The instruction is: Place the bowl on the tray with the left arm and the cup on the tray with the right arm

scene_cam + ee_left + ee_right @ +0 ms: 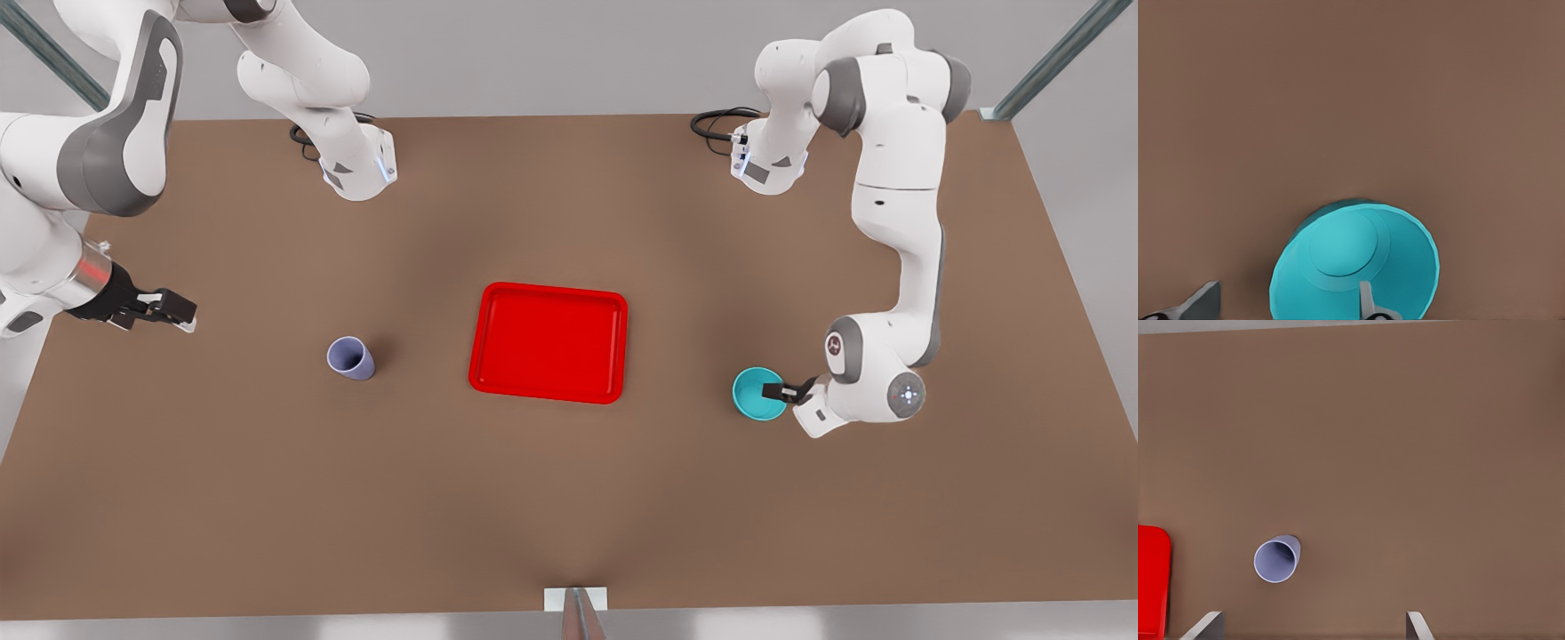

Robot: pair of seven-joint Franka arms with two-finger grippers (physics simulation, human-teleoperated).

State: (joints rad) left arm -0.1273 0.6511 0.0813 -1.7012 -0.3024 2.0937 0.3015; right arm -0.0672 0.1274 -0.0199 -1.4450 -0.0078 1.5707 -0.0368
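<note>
now left hand (pixel 779 391) straddles bowl (pixel 754 395) rim.

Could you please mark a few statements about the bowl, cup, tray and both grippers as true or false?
1. The bowl sits on the tray. False: it rests on the table, toward the front view's right of the tray.
2. The left gripper straddles the bowl's rim, one finger inside. True.
3. The right gripper holds the cup. False: it is open and apart from the cup.
4. The cup stands on the table, off the tray. True.
5. Nothing lies on the tray. True.
</note>
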